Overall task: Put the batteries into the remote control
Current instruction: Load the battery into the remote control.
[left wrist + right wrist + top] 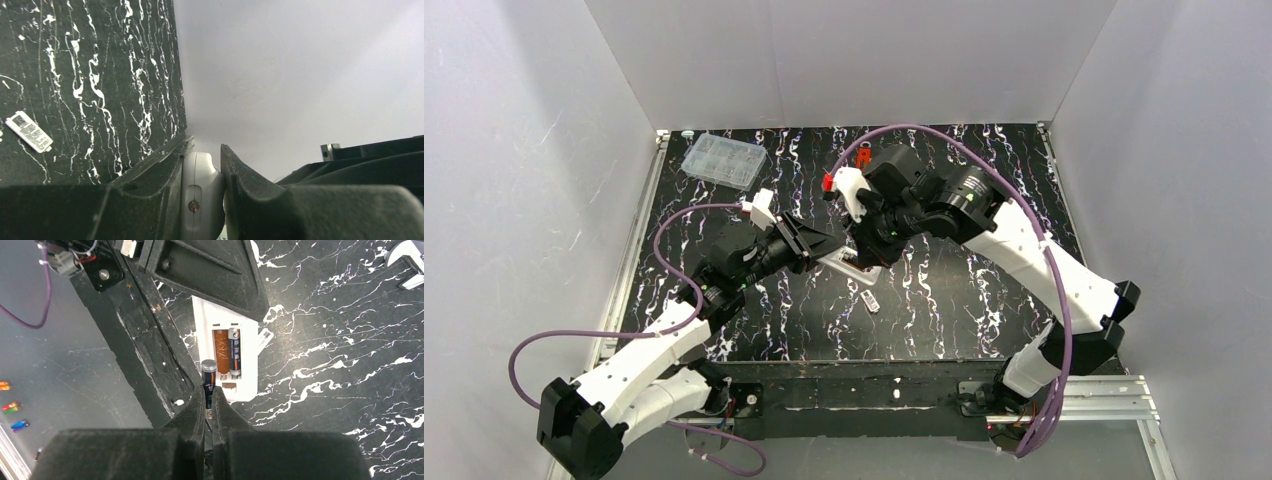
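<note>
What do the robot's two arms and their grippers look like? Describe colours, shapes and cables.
The left arm and right arm have smooth white shells with black joints. A purple cable loops along each. The left gripper and right gripper are matt black, each with two wedge-shaped fingers tapering to the tips.

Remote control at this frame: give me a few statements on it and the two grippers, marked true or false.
1. The remote control already has one battery seated in its open compartment. True.
2. The right gripper has empty jaws. False: its jaws are shut on a second battery.
3. The left gripper holds the remote control in its jaws. True.
4. The clear compartment box lies beside the remote control. False: it sits far off, at the table's back left corner.
</note>
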### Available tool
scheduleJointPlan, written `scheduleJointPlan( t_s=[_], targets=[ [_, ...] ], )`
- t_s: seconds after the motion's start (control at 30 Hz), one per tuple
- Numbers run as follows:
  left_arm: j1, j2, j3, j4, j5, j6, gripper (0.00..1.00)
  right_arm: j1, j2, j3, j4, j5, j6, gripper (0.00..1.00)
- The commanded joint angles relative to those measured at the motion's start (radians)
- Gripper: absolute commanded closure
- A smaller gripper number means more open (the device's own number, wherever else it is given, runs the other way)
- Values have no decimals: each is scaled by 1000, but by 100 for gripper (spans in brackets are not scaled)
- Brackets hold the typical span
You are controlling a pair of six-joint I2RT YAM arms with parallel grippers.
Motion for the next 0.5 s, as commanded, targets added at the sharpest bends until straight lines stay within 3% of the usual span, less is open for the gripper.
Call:
scheduleJointPlan(
  t_s=[0.0,0.47],
  targets=[
    [2,-6,28,108,54,-39,100,12,17,56,-14,16,-45,99],
    [1,16,60,123,118,-31,100,29,61,91,-51,36,-69,99]
  ],
)
